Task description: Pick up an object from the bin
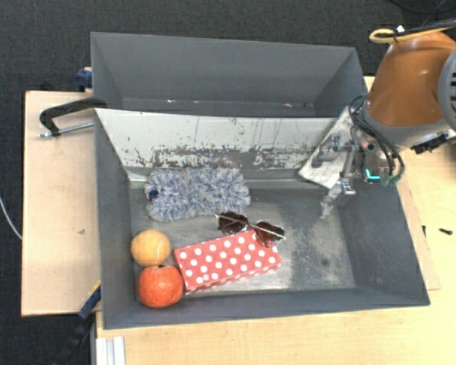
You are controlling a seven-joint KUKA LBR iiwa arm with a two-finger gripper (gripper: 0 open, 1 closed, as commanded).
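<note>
My gripper (335,182) hangs over the right part of the bin, near the right wall and above bare floor. I see nothing in it. The nearest loose thing is a pair of brown-lensed sunglasses (251,227), lying to its lower left in the middle of the bin. Just below the sunglasses lies a flat red box with white dots (226,261), tilted slightly.
A fluffy blue-grey cloth (197,193) lies at the back left of the floor. A pale orange ball (150,247) and a red-orange round fruit (161,286) sit in the front left corner. The orange-covered arm reaches in over the right rim.
</note>
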